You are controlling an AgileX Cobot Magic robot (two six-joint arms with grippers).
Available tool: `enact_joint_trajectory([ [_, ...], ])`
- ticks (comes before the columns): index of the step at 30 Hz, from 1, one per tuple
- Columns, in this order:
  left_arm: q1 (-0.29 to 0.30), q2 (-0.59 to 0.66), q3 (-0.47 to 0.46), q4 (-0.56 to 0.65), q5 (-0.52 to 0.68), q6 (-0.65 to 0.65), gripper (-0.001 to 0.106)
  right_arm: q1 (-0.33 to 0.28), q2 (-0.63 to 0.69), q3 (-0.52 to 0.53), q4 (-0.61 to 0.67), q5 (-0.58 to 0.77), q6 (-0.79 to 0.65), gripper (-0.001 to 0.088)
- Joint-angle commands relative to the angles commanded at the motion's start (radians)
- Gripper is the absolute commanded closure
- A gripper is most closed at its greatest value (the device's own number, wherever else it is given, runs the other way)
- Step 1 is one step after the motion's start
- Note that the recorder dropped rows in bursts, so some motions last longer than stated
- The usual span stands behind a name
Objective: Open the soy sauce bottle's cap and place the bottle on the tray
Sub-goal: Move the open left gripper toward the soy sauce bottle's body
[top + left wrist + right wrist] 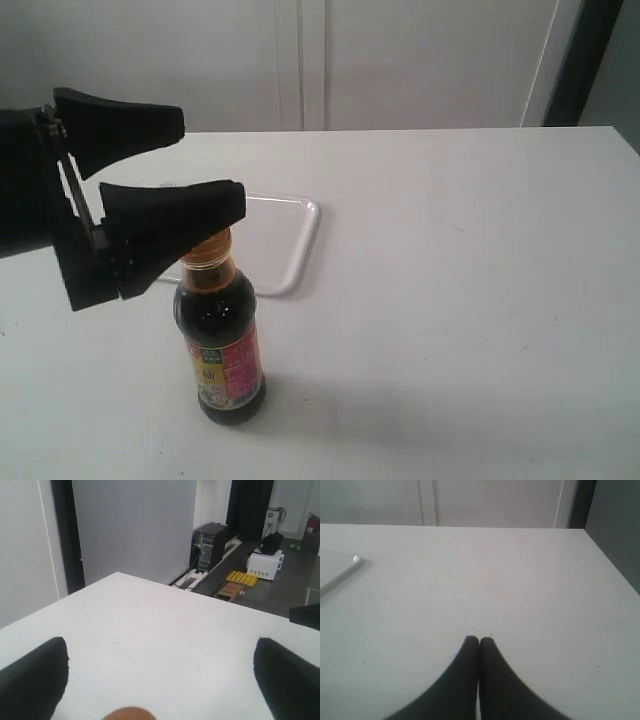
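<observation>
Nearest the exterior camera stands the soy sauce bottle (219,345), upright on the white bench (460,300): a small clear bottle, rounded at the shoulders, full of dark brown-black liquid, with a glossy red, yellow and green label around its lower half. Its orange-brown cap (208,248) sits on the narrow neck, partly hidden by the lower finger of the left end effector (205,168). That end effector hangs at cap height with its two matte black wedge-shaped fingers spread wide, holding nothing; in the left wrist view the cap (130,713) shows as a rounded brown edge between the fingers. Just behind the bottle lies the tray (295,245), flat, white, with a rounded corner and a low raised rim. Over bare bench, the right end effector (479,642) has its tapered black fingertips pressed together, empty.
</observation>
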Motion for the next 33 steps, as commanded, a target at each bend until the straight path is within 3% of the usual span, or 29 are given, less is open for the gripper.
enact_joint_trajectory([
  [6, 0.0, 0.02, 0.086, -0.134, -0.026, 0.146, 0.0, 0.0, 0.0, 0.0, 0.0, 0.0, 0.0, 0.0868],
  [16, 0.0, 0.094, 0.151, -0.251, -0.101, 0.285, 0.0, 0.0, 0.0, 0.0, 0.0, 0.0, 0.0, 0.0868],
  [33, 0.0, 0.284, 0.151, -0.294, -0.161, 0.381, 0.0, 0.0, 0.0, 0.0, 0.0, 0.0, 0.0, 0.0868],
])
